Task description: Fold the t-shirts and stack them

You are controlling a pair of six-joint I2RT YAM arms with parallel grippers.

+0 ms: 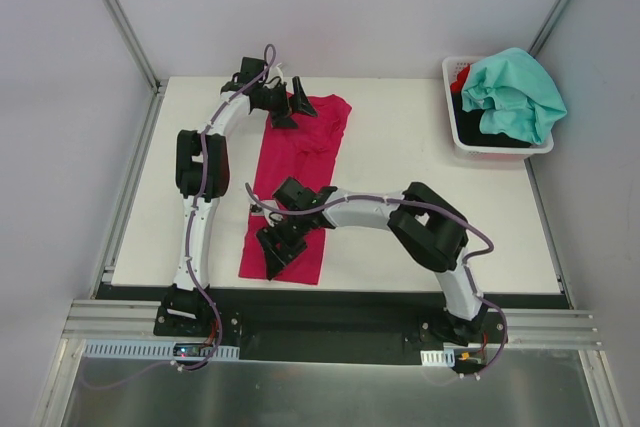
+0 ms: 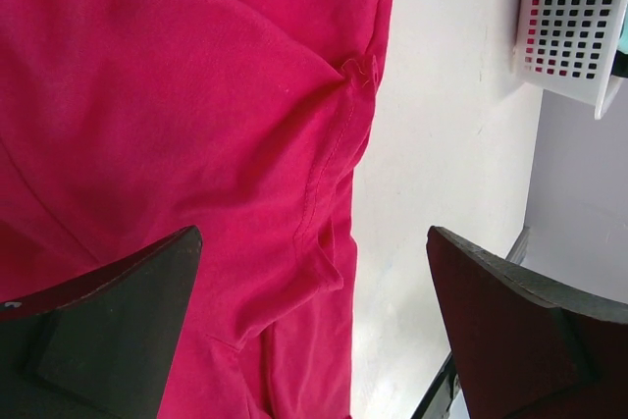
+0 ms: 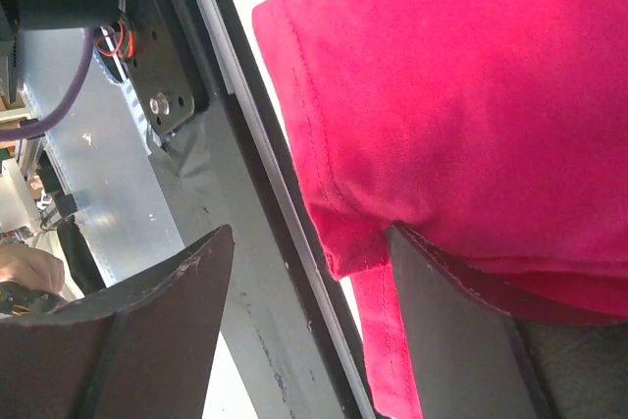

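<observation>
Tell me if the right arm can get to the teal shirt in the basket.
Probably yes: the teal shirt lies uncovered on top in the basket, and nothing stands between. The right gripper, though, is open at the pink shirt's near hem.

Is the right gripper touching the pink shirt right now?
Touching. The right wrist view shows one finger of the right gripper lying over the pink shirt near its hem; the other finger stands clear of the cloth.

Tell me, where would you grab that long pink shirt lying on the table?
Probably at a short end. The pink shirt lies flat in a narrow strip running from near to far, so its near hem offers a loose edge to pinch from the near side, coming in low.
</observation>
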